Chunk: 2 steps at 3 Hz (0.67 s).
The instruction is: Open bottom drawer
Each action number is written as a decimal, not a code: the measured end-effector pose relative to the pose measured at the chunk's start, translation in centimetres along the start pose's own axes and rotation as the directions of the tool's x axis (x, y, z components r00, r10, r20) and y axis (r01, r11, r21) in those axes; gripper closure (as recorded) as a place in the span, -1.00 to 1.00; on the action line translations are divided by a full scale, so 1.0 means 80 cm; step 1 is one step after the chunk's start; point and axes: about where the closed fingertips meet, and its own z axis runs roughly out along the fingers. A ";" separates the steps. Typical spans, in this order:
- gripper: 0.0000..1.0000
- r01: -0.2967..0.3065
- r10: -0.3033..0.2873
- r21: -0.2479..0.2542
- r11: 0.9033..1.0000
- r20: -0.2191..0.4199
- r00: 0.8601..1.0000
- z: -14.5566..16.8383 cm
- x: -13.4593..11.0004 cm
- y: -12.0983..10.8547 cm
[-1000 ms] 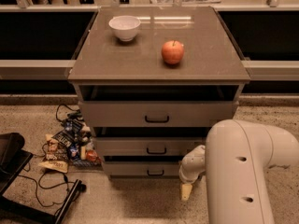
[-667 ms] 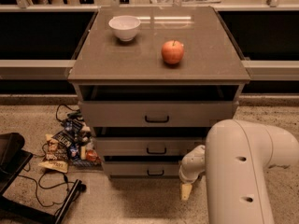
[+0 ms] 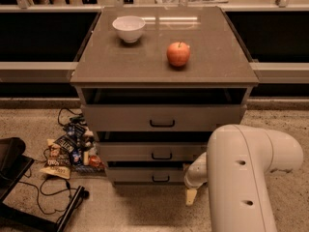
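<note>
gripper (image 3: pixel 191 195) sits low by the right end of the bottom drawer (image 3: pixel 149 174), mostly hidden behind the arm (image 3: pixel 241 178); arm cropped by bottom edge, covers the drawer's right corner. Floor packets (image 3: pixel 67 151) too small to identify. Black object (image 3: pixel 10 159) cropped at left edge

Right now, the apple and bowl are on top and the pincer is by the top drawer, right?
No. The camera view shows the pincer low, by the right end of the bottom drawer. The apple and bowl are on top.
</note>
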 end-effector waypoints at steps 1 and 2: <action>-1.00 0.011 -0.012 0.035 0.999 0.016 1.000 0.002 0.003 -0.006; -1.00 0.040 -0.043 0.077 0.996 0.039 0.998 0.009 0.006 -0.011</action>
